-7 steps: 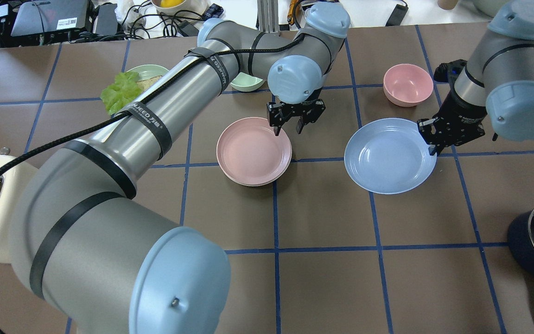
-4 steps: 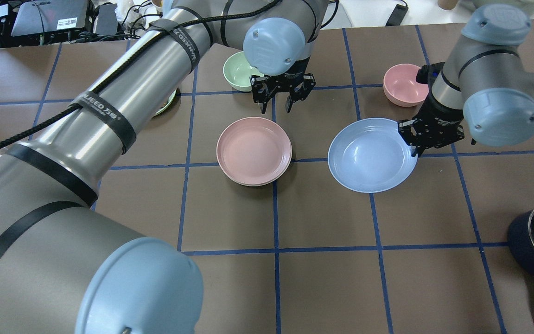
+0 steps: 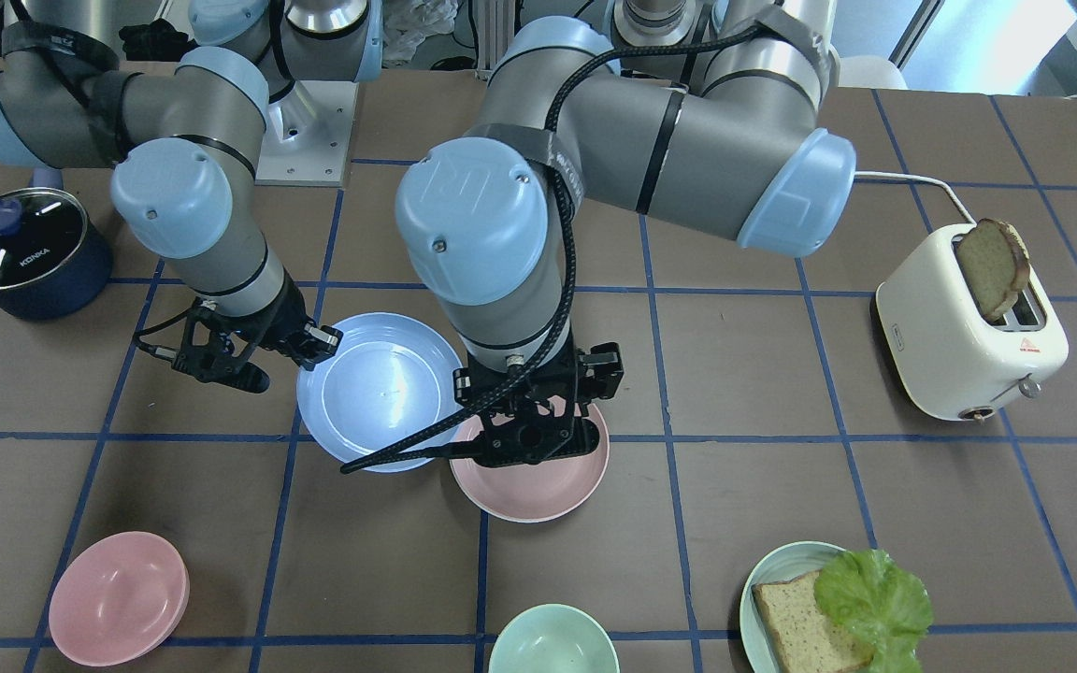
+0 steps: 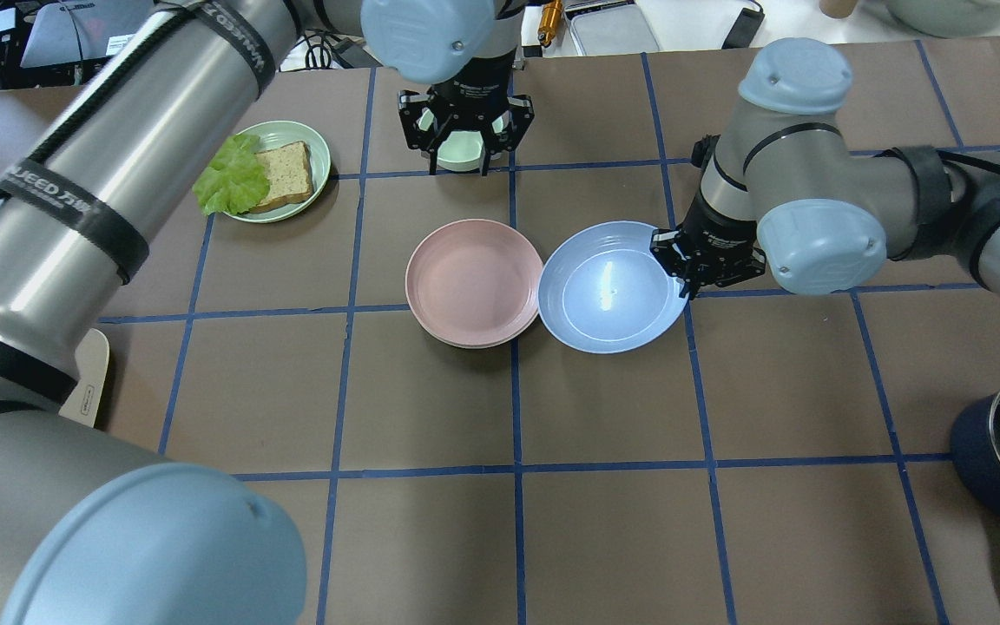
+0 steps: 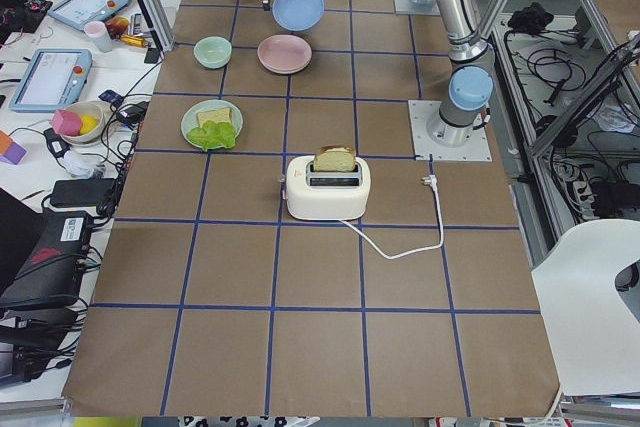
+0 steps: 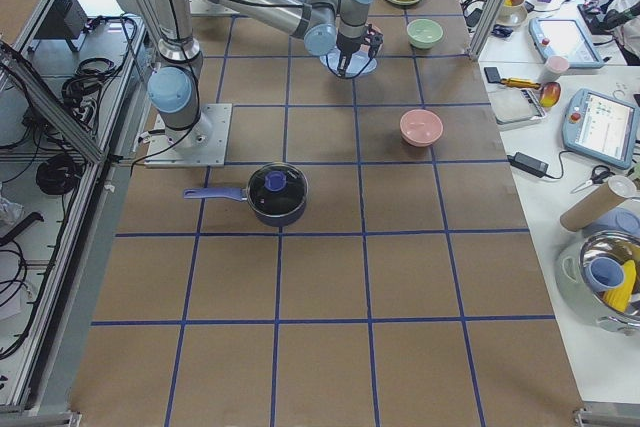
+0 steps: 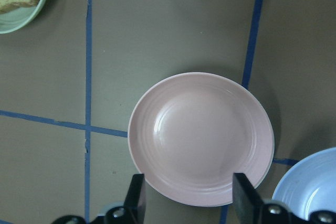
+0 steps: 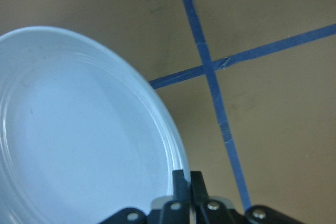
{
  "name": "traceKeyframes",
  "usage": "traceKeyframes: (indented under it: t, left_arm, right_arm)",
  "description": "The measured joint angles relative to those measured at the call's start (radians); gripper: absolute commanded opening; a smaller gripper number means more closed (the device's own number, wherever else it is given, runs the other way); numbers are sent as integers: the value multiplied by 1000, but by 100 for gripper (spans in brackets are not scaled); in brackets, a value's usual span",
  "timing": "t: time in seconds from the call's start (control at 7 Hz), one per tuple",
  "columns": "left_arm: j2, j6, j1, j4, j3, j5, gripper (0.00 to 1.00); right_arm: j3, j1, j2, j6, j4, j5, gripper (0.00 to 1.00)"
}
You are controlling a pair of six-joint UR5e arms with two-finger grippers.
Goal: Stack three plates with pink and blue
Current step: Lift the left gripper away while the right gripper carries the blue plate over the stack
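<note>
I read the current step as the transfer of the blue plate [image 4: 608, 291] onto the pink plate [image 4: 472, 279]. The right gripper [image 4: 684, 276] has its fingers clamped together on the blue plate's right rim, one finger inside the rim and one outside it. The plate appears to be lifted clear of the table [image 4: 604, 521], and in the overhead view its left edge just meets the pink plate's right edge. The pink plate lies at the table's centre. A paler rim shows under its near edge, which I take to be the cream plate [image 4: 463, 345] already beneath it, though I cannot confirm this. The left gripper [image 4: 463, 154] hangs high on the far side, above a green bowl [image 3: 552, 645], with its fingers apart and nothing between them. The next move calls for more travel to the left until the two rims are concentric, then a level descent and release. The plates are round, shallow, matte plastic, each with faint concentric ridges inside a low sloped wall, so equal sizes should nest readily. A pinch at one rim gives little resistance to tilt, and I expect the free edge may sag and catch the pink rim.
</note>
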Motion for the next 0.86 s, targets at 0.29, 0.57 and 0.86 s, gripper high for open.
traceKeyframes:
  t: [0.29, 0.57, 0.86]
  left_arm:
    - [61, 68, 33, -12, -35, 5, 56]
    - [151, 118, 63, -10, -138, 1, 53]
    - [243, 141, 104, -1, -236, -9, 53]
  right_arm:
    - [-11, 57, 16, 128, -43, 47, 0]
    - [-40, 138, 66, 255, -123, 63, 0]
    - [-103, 180, 126, 316, -141, 64, 0]
